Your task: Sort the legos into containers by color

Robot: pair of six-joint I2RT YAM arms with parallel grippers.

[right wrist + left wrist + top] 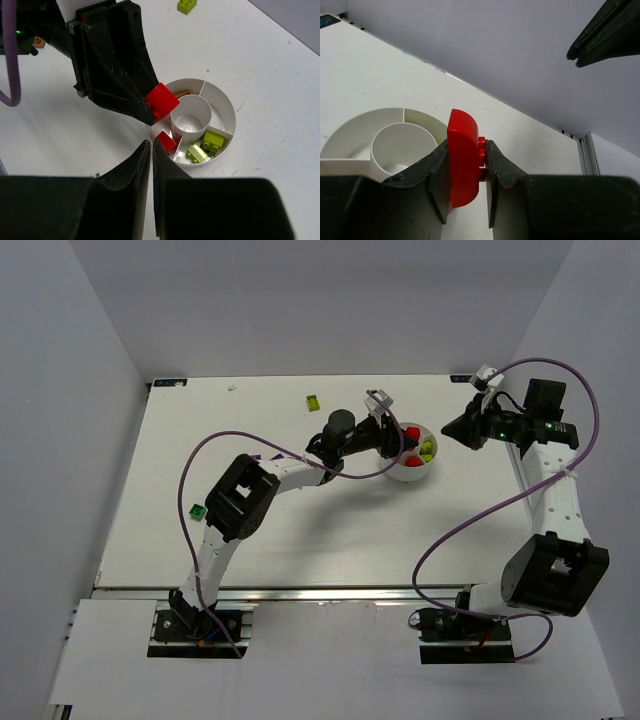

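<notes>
My left gripper (393,439) is shut on a red lego (462,160) and holds it just above the near-left rim of the round white divided bowl (411,478). From the right wrist view the held red lego (161,100) hangs over the wedge that contains another red lego (165,141). Two yellow-green legos (213,141) (196,153) lie in the neighbouring wedge. The central cup (192,117) holds nothing. My right gripper (151,145) is shut and empty, hovering to the right of the bowl (227,107).
A yellow-green lego (312,400) lies on the table behind and left of the bowl. A green lego (197,510) lies beside the left arm's elbow. The left arm's purple cable (215,440) loops over the table's middle. Grey walls enclose the table.
</notes>
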